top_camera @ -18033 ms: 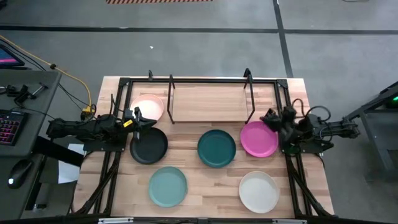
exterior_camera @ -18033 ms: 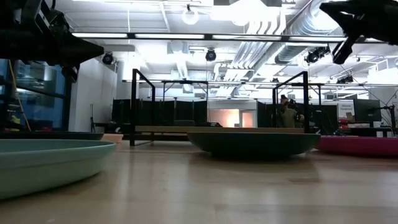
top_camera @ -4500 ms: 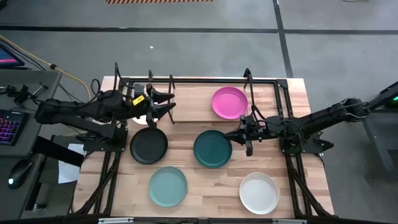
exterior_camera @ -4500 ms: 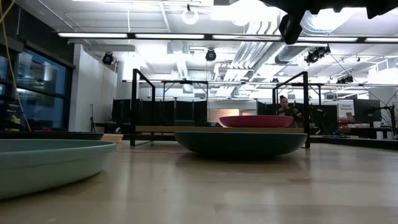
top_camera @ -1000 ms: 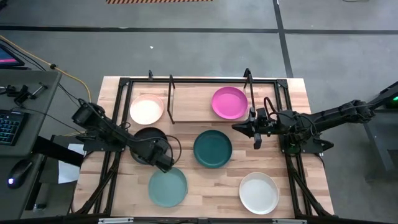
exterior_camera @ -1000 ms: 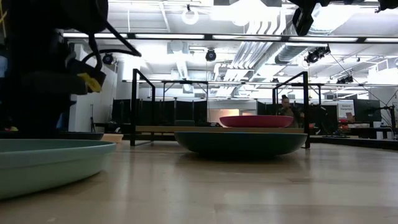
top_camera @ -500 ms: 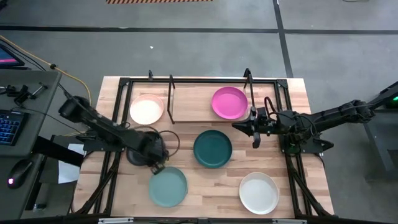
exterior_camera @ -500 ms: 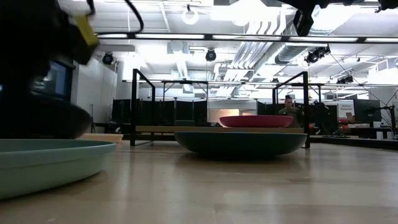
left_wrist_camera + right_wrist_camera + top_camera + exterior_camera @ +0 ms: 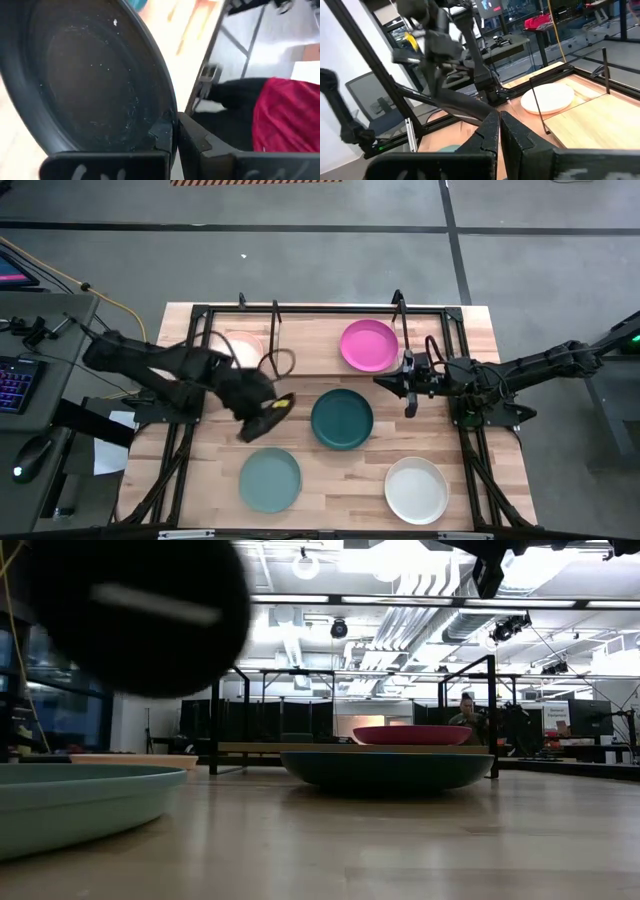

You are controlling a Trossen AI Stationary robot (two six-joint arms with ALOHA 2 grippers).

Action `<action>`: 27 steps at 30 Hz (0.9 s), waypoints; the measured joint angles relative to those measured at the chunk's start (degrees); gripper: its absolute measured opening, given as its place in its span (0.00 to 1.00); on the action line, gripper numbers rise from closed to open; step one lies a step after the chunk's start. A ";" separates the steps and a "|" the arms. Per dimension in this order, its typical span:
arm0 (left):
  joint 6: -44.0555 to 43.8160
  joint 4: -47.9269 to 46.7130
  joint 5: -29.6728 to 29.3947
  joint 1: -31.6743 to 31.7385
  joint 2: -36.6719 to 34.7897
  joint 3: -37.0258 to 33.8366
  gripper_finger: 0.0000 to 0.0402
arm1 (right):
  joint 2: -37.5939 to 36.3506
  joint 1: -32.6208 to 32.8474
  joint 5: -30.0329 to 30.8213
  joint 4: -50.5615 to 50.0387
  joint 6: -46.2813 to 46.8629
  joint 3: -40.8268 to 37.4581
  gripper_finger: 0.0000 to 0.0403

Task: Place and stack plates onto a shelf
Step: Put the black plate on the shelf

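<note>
My left gripper [image 9: 262,412] is shut on the black plate [image 9: 135,610], which hangs in the air between the pale pink plate [image 9: 240,346] and the dark teal plate [image 9: 342,418]. The magenta plate [image 9: 368,345] lies flat on the shelf [image 9: 320,360], at its right end. The light teal plate [image 9: 270,480] and the white plate [image 9: 417,490] rest flat near the table's near edge. My right gripper [image 9: 405,386] is shut on nothing and hovers between the magenta and dark teal plates. My left gripper pinches the black plate's rim [image 9: 167,107], one finger [image 9: 161,136] on the hollow inner face and the other behind the rim. The plate is lifted clear of the table and tipped steeply, nearly on edge.
The shelf's upright end bars [image 9: 275,340] [image 9: 400,330] stand at either end of its board. The larger black frame [image 9: 200,315] edges the table. The shelf's left half is bare wood. A person [image 9: 465,715] shows far back in the room.
My left gripper has risen from the table with the black plate and moved toward the far edge and slightly right. The plate has come off the table and tipped from flat to nearly on edge.
</note>
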 joint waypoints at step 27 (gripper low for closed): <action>46.75 -9.24 -29.51 19.02 39.79 24.12 0.00 | 0.00 0.01 0.86 0.57 0.02 0.00 0.00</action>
